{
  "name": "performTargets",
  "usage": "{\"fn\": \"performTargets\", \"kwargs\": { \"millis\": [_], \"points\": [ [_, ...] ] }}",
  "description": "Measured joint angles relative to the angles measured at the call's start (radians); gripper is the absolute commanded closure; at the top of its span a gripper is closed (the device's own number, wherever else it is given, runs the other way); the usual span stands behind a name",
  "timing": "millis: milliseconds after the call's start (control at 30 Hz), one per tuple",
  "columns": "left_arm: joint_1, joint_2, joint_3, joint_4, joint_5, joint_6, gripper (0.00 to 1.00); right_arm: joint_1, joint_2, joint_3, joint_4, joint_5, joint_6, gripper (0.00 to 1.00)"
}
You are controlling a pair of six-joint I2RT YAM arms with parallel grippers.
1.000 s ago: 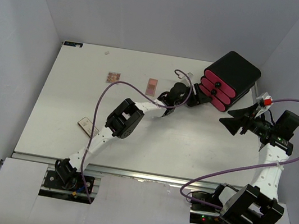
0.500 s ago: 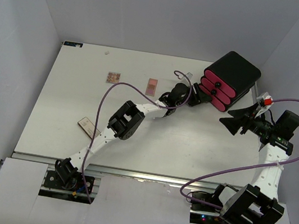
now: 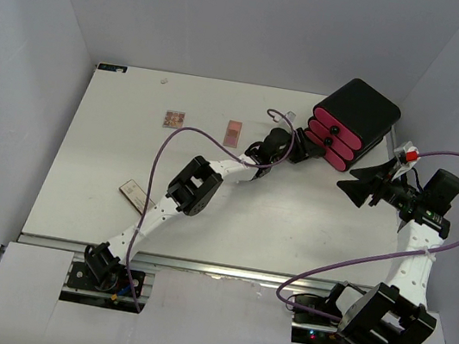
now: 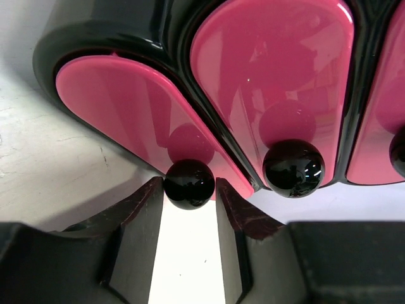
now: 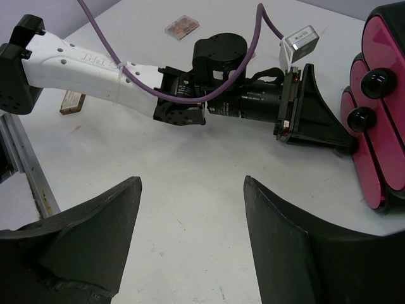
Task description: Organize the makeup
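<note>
1. Top view: the left gripper (image 3: 307, 148) is set against the box (image 3: 357, 114) at upper right. The right gripper (image 3: 356, 190) is held just below it, wide open and empty. The makeup lies apart at upper centre and left: palette (image 3: 174, 119), compact (image 3: 233, 132), case (image 3: 133, 193). The box stands at the table (image 3: 109, 162) corner, so it could be dragged askew by a skewed pull. Open room is found at lower centre.
2. Left wrist view: the jaws are drawn in on the lower-left drawer's (image 4: 126, 120) knob (image 4: 189, 183), with only the fingertips (image 4: 152, 199) on it. The knob is round and glossy, so a slip is likely.
3. Right wrist view: nothing is held. The left arm (image 5: 82, 63) crosses ahead and could be struck by any advance.
</note>
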Motion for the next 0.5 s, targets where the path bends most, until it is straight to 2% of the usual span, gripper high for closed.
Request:
{"fn": "performTargets", "kwargs": {
  "millis": [133,500],
  "points": [
    [0.0,0.003,0.001,0.004,0.001,-0.005,0.63,0.0,0.001,0.0,0.0,0.003,0.002,0.28],
    [0.0,0.003,-0.036,0.065,0.006,-0.015,0.66,-0.007,0.002,0.0,0.0,0.006,0.002,0.28]
  ]
}}
